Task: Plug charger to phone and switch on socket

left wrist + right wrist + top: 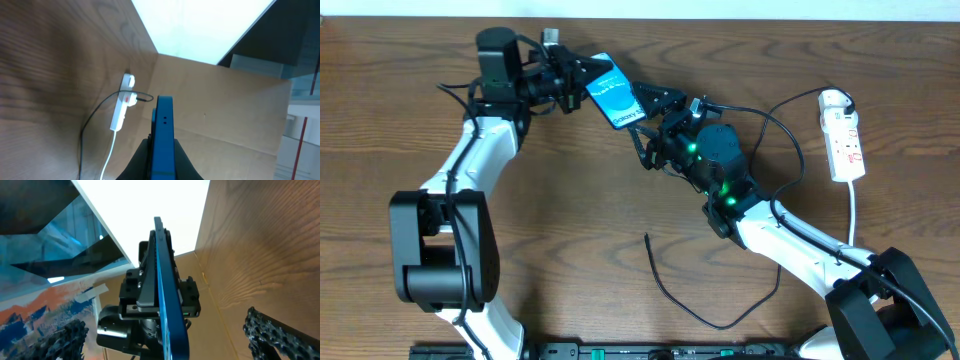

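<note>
The phone [616, 100], blue-screened, is held off the table at the back centre, with my left gripper [578, 88] shut on it. In the left wrist view its thin blue edge [163, 130] stands upright between the dark fingers [186, 162]. My right gripper [652, 124] is open around the phone's lower end. In the right wrist view the phone [167, 295] stands edge-on between spread fingertips [282, 335] without touching them. The charger [690, 310] lies in a loop on the table, its free tip [647, 236] apart from the phone. The white socket [843, 135] lies at the far right [122, 107].
A white cord [854, 215] runs from the socket toward the front right. The charger's black cable arcs from the socket past my right arm [790, 240]. Bare brown tabletop [570, 230] lies between the two arms. A white wall [225, 105] backs the table.
</note>
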